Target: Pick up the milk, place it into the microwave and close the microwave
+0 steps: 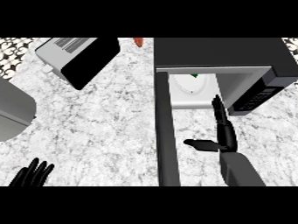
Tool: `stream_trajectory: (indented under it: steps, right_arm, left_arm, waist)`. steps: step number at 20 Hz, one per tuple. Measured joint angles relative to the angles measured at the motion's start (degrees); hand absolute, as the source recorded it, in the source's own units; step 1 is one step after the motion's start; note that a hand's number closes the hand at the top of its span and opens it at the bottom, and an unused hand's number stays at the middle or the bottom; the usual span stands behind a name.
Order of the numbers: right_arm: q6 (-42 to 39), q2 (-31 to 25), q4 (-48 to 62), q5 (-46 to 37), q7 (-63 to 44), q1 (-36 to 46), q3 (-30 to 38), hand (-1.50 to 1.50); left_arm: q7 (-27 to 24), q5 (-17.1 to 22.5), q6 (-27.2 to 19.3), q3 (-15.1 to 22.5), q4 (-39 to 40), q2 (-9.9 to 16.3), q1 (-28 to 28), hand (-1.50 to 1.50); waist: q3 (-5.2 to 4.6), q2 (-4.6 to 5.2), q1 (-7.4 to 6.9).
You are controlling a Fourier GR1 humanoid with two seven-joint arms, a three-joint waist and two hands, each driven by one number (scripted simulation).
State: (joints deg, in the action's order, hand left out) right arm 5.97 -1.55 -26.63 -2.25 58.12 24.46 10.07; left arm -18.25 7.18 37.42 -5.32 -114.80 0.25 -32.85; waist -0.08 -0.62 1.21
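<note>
The microwave (241,52) stands at the upper right with its cavity open. Its dark door (167,131) swings out toward me as a long narrow bar. Inside the white cavity sits the pale round turntable plate, with a small green bit showing above it, which may be the milk. Much of it blends with the white interior. My right hand (223,131) is just in front of the cavity's mouth, open, its fingers straight and pointing inward and its thumb spread left toward the door. It holds nothing. My left hand (32,175) rests open at the lower left, fingers up.
A grey and black box-shaped appliance (80,54) lies tilted at the upper left. A large grey rounded object (3,109) fills the left edge. A small orange-red thing (139,41) shows at the back. The marble counter (99,131) spreads between them.
</note>
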Motion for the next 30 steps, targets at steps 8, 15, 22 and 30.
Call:
stream_trajectory:
  steps: [8,15,22,30]
  right_arm:
    - [-6.2,-0.5,-18.8,2.4,-1.9,-16.9,-4.0,-1.5]
    - [-13.7,-3.6,-39.9,8.4,-8.0,-31.6,-5.0,-1.5]
    - [-18.4,-6.5,-53.3,15.1,-12.6,-42.0,-2.2,-1.5]
    - [-19.9,-10.4,-60.7,17.7,-15.7,-45.5,1.7,-1.5]
  left_arm:
    - [0.4,-8.1,-1.8,7.2,3.1,0.0,5.8,1.5]
    - [3.3,-14.3,-7.8,15.9,4.4,-0.2,10.7,1.5]
    - [7.4,-18.5,-15.9,22.4,11.5,-0.2,22.6,1.5]
    - [6.6,-20.7,-28.8,34.0,27.4,-0.1,39.1,1.5]
  waist:
    - [-0.05,0.07,0.6]
    - [-0.01,0.28,0.26]
    - [0.02,0.51,-0.12]
    - [0.04,0.65,0.07]
